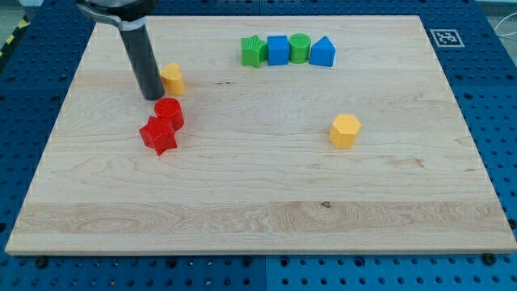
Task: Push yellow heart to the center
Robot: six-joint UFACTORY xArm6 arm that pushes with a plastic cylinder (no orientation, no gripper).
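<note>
The yellow heart block lies in the upper left part of the wooden board. My tip stands just to the left of it and slightly below, touching or almost touching its left side. A red cylinder sits right below the tip, with a red star block against its lower left.
A row at the view's top holds a green star block, a blue cube, a green cylinder and a blue triangular block. A yellow hexagon block lies right of the middle.
</note>
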